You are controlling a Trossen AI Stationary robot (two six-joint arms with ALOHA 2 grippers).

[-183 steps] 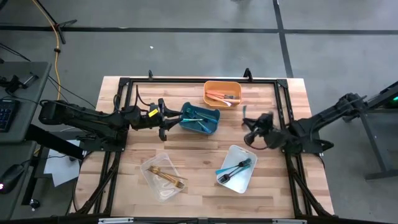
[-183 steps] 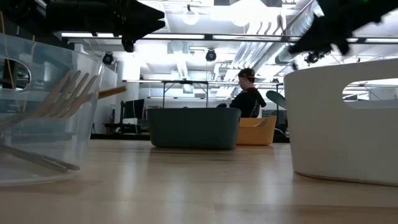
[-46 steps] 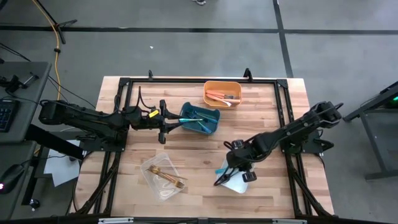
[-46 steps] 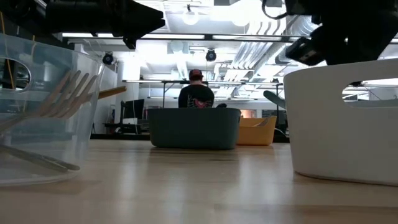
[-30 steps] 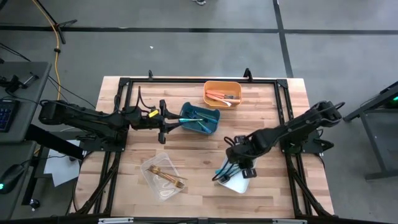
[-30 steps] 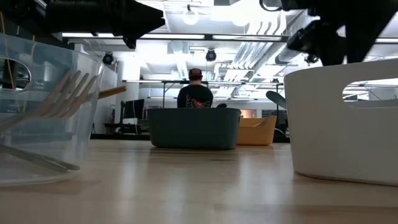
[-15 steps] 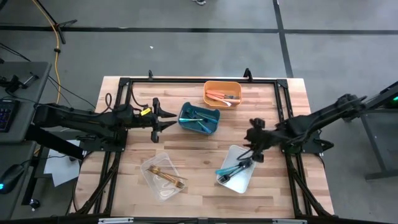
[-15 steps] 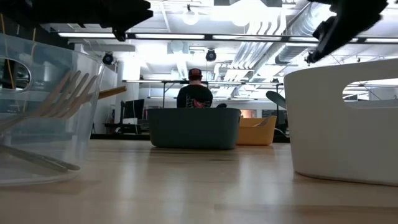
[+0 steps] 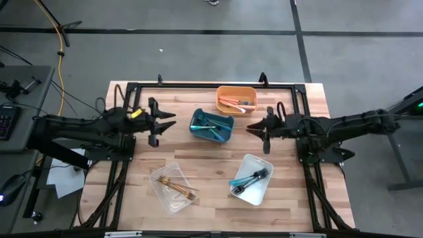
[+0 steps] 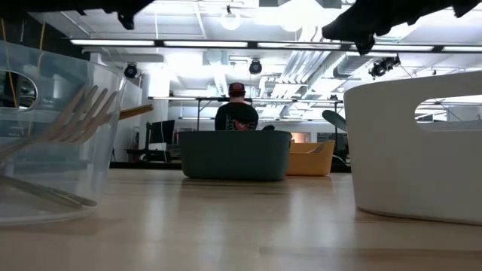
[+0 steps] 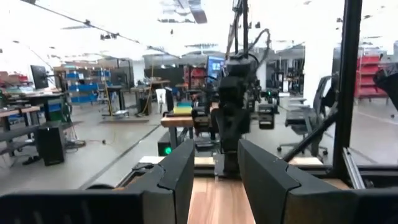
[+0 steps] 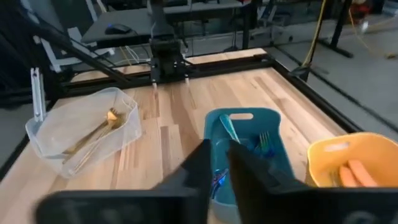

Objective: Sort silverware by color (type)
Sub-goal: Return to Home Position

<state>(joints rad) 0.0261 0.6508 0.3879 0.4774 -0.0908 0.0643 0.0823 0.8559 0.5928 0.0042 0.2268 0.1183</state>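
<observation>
The silverware lies in four bins. Salmon-orange pieces (image 9: 232, 101) are in the orange bin (image 9: 236, 91), teal ones (image 9: 210, 127) in the teal bin (image 9: 222, 135) and gold forks (image 9: 177, 187) in the clear bin (image 9: 162, 198). Dark pieces (image 9: 254, 177) and two teal pieces (image 9: 236, 181) are in the white bin (image 9: 259, 195). My left gripper (image 9: 170, 120) hovers left of the teal bin, level, open and empty (image 11: 214, 180). My right gripper (image 9: 251, 128) hovers right of the teal bin, pointing at it. Only a narrow gap separates its fingers (image 12: 219, 171), with nothing between them.
A black frame rail (image 9: 211, 84) runs round the tabletop. Bare wood lies between the teal bin and the two near bins. A person (image 10: 237, 113) stands in the room beyond the table's far edge.
My right gripper has risen a little and tipped further up to nearly level, now facing the teal bin. My left gripper has drawn back from the teal bin toward the table's left edge and risen.
</observation>
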